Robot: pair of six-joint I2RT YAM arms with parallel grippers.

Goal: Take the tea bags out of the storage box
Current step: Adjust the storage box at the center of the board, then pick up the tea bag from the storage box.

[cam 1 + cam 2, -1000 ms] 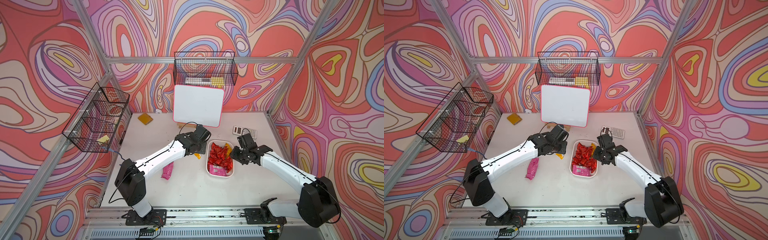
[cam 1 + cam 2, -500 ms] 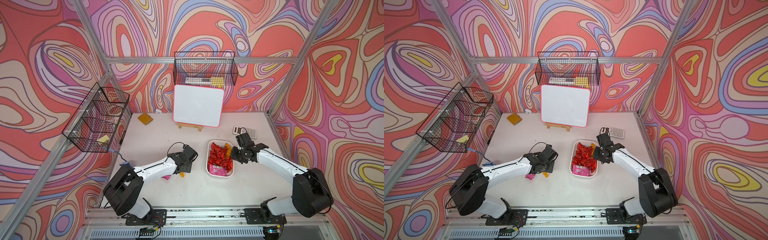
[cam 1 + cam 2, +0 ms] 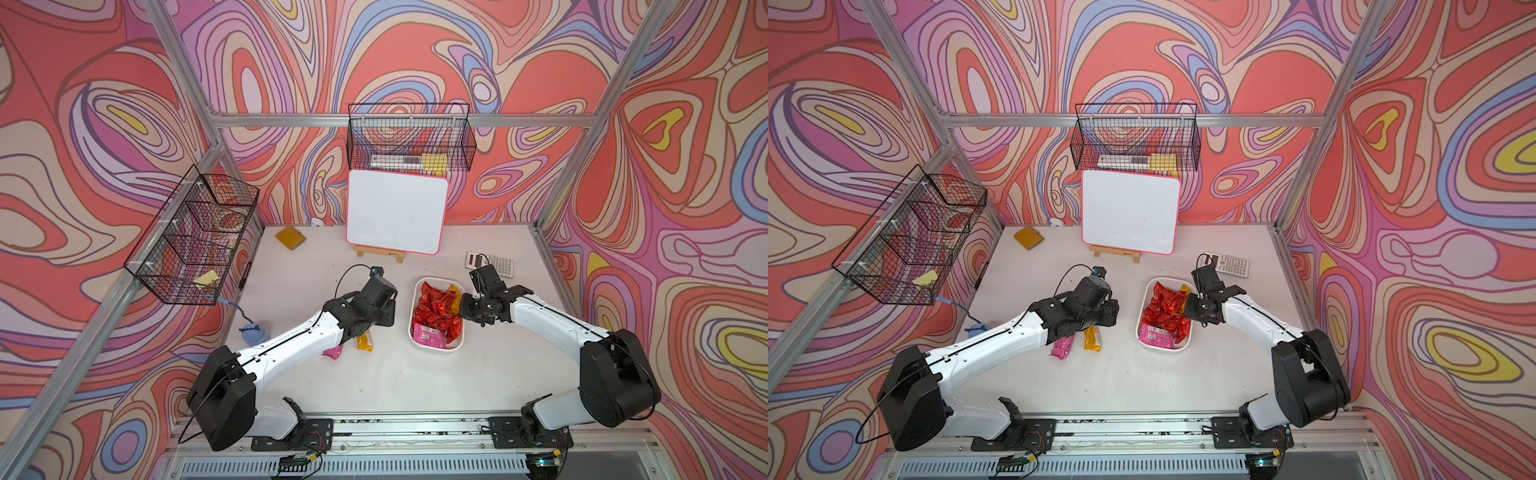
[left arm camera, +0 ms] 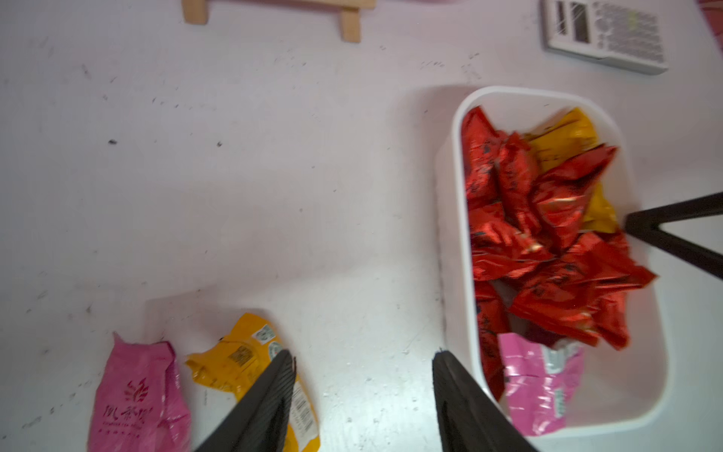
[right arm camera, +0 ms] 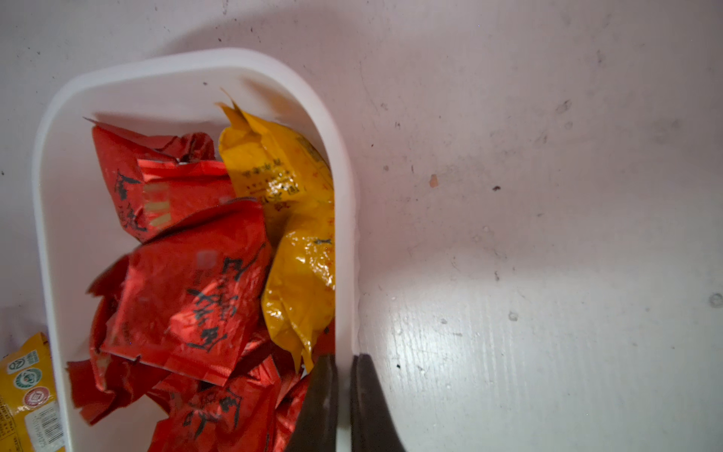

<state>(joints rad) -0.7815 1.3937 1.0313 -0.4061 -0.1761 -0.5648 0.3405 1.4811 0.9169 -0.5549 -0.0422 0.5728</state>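
The white storage box (image 3: 434, 349) sits on the table (image 3: 415, 382) a little toward the right edge from the middle, its long sides running from the near edge to the far edge. It holds a heap of crinkly red tea bags (image 3: 434, 309), with two orange-yellow sachets (image 5: 281, 164) against the wall on the right arm's side and a pink sachet (image 4: 540, 379) at the end nearest the front edge. The right gripper (image 5: 343, 364) is clamped on that same long wall, one finger inside the box and one outside, closed together on the rim. The left gripper (image 4: 364, 356) hangs just beside the opposite long wall with its jaws apart and nothing between them. Two bags lie out on the table beside it: a pink bag (image 3: 1062, 348) and an orange-yellow bag (image 3: 1093, 338), side by side and partly under the left arm. A calculator (image 3: 496, 264) lies toward the far right corner, and a whiteboard (image 3: 397, 216) stands at the far edge.
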